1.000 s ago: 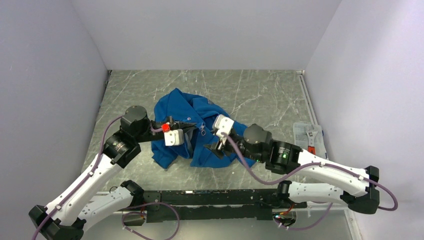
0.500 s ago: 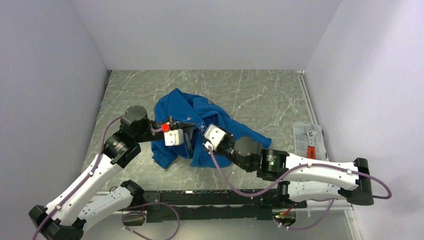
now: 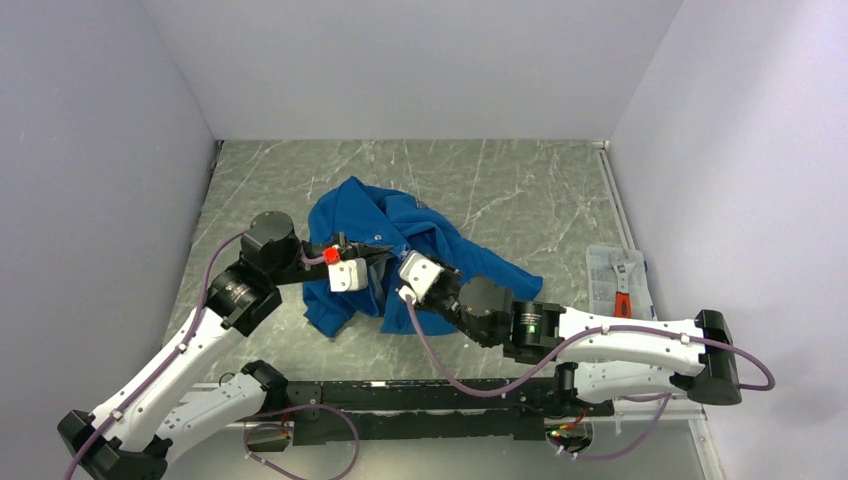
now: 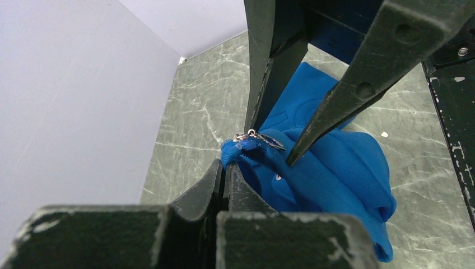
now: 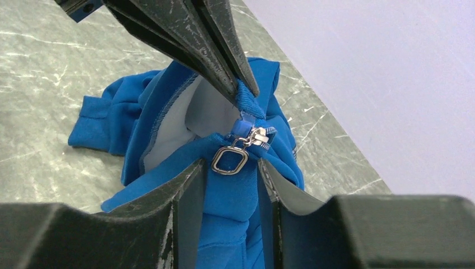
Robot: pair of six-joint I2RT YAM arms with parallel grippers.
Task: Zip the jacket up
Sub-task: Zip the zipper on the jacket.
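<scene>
The bright-blue jacket (image 3: 400, 225) lies crumpled mid-table. My left gripper (image 3: 381, 263) is shut on the jacket's edge (image 4: 235, 150) just above the silver zipper slider (image 4: 259, 137), holding it raised. My right gripper (image 3: 399, 270) meets it from the right. In the right wrist view, the right gripper (image 5: 230, 163) has its jaws still partly open, with the zipper's square pull ring (image 5: 229, 159) at its tips. The left fingers (image 5: 207, 50) pinch the cloth right above the slider. Pale lining (image 5: 185, 120) shows inside the fold.
A clear plastic box (image 3: 600, 262) holding a red-handled tool (image 3: 622, 285) sits at the table's right edge. Pale walls close in the left, back and right sides. A black rail (image 3: 420, 395) runs along the near edge between the arm bases.
My right arm has shifted slightly left beside the left gripper, and its jaws have narrowed at the zipper. The left arm has not moved.
</scene>
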